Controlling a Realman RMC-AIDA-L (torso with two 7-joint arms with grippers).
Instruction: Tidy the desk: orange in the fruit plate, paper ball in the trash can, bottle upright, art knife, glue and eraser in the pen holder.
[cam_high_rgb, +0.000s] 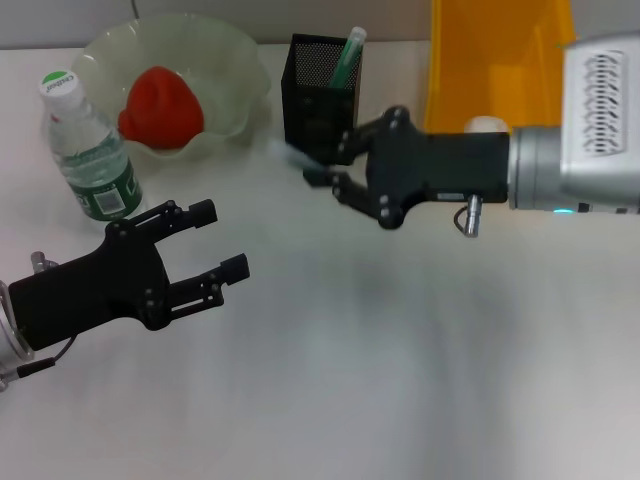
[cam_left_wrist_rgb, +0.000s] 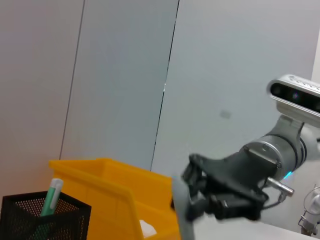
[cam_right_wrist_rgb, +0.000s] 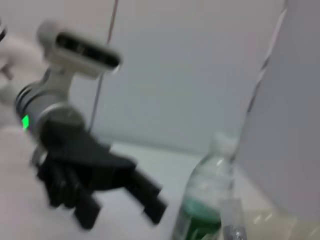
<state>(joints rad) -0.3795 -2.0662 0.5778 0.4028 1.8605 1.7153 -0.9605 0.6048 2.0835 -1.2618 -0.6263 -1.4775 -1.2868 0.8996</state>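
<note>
Three cameras watched one desk.
The head camera looked down from above; each wrist camera looked sideways, low, at the other arm.

Both arms end in matte black grippers with angular, linked fingers dotted with small screw heads. The right gripper (cam_high_rgb: 325, 168) joins a silver-grey cylindrical wrist with a small cyan light at its 6 o'clock edge, a white vented housing and a short metal pin. The left gripper (cam_high_rgb: 222, 240) meets a silver wrist with thin cables.
</note>
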